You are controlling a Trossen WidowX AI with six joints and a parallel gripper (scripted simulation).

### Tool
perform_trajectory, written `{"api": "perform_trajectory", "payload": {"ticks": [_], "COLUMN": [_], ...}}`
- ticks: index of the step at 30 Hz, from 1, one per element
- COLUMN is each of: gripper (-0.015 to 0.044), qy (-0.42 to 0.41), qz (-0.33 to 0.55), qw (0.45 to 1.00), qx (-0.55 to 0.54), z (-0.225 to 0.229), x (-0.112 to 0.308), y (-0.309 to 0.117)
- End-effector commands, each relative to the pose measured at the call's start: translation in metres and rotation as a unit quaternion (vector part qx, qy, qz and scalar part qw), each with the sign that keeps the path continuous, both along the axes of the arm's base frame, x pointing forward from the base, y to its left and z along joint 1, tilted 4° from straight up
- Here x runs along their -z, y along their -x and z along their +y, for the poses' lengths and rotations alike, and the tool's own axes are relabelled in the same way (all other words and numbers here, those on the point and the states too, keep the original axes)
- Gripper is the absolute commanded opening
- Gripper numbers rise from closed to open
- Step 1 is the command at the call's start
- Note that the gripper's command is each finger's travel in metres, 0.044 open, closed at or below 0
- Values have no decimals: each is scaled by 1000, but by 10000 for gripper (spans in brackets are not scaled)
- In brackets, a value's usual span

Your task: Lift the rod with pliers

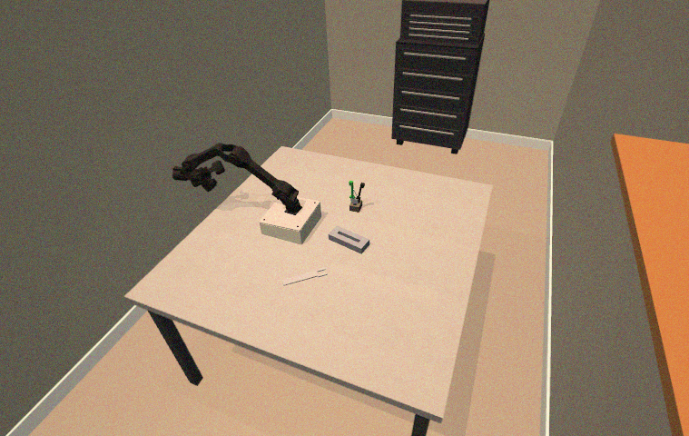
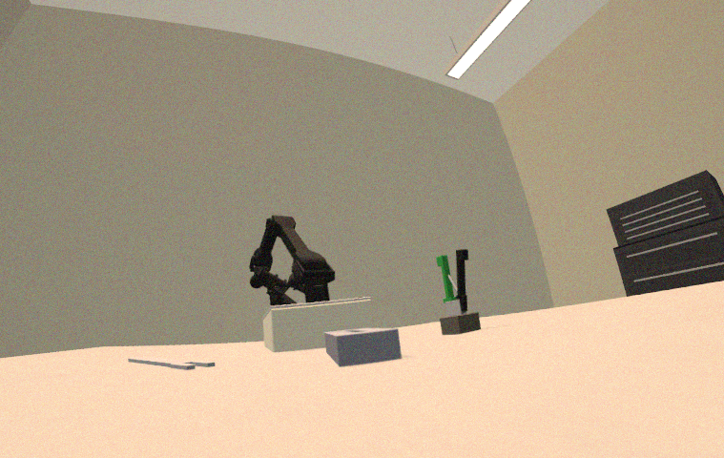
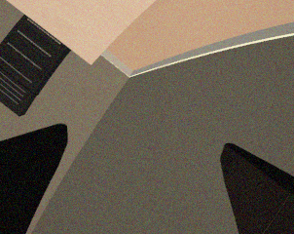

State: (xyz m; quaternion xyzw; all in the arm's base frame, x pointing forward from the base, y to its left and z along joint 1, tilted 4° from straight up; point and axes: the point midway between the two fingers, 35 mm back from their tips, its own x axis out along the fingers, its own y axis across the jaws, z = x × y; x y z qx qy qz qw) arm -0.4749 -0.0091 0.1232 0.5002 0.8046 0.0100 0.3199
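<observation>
while claw (image 1: 213,176) (image 3: 146,143) gapes wide at left in top view, pliers (image 1: 352,193) (image 2: 454,279) stand handles-up in holster (image 1: 355,206) (image 2: 460,323), right of arm (image 1: 255,166) (image 2: 303,249).

Using the desk (image 1: 391,302) (image 2: 467,397) (image 3: 84,24) as landmark. Black drawer cabinet (image 1: 434,92) (image 2: 677,243) (image 3: 27,65): on the floor beyond the desk's far edge, apart from it, pale handles, smaller chest section on top. Orange slab (image 1: 677,270): well apart from the desk, off its right side in the top view. Thin forked piece (image 1: 301,279) (image 2: 161,363): flat on the desk. Lit strip light (image 2: 487,39): ceiling, above the desk.
</observation>
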Motion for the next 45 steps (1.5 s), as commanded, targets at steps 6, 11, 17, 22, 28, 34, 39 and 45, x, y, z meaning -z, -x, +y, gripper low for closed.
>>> {"api": "perform_trajectory", "payload": {"ticks": [6, 11, 17, 22, 28, 34, 39, 45], "gripper": [440, 440, 440, 440, 440, 440, 440, 440], "qy": [0, 0, 70, 158, 254, 398, 520, 642], "qz": [0, 0, 78, 141, 178, 197, 176, 109], "qw": [1000, 1000, 993, 971, 930, 861, 789, 707], "qx": [0, 0, -57, -113, -196, -247, -275, -275], "z": [3, 5, -75, -154, -246, -325, -374, -401], "x": [-69, -91, -99, -106, -117, -124, -131, -138], "y": [-4, -9, -22, -51, -112, -193, -277, -381]}}
